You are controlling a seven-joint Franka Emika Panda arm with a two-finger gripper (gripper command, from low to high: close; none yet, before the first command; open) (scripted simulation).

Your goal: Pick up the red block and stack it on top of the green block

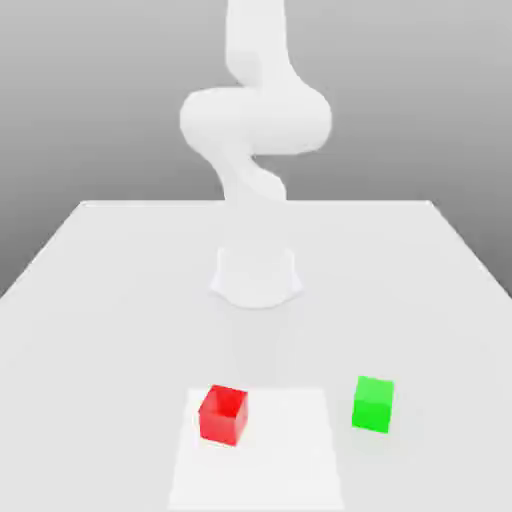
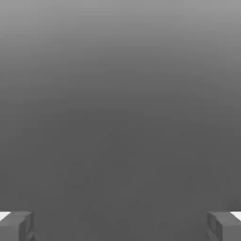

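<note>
red: small glossy red cube [image 1: 222,414] sits untouched on the white table [image 1: 100,300]
green: small green cube [image 1: 373,403] apart on its right, nothing stacked
fingers: [image 2: 17,226] wide apart, holding nothing
left: basically everything

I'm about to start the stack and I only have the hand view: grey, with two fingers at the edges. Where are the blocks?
Observer: The red block sits on the table, near the front of the exterior view, on a lighter patch.
Operator: And the green one?
Observer: The green block stands to the exterior view's right of the red one, with a clear gap between them.
Operator: Is the arm near either?
Observer: No. The arm rises behind both blocks, farther back on the table, and touches neither.
</note>
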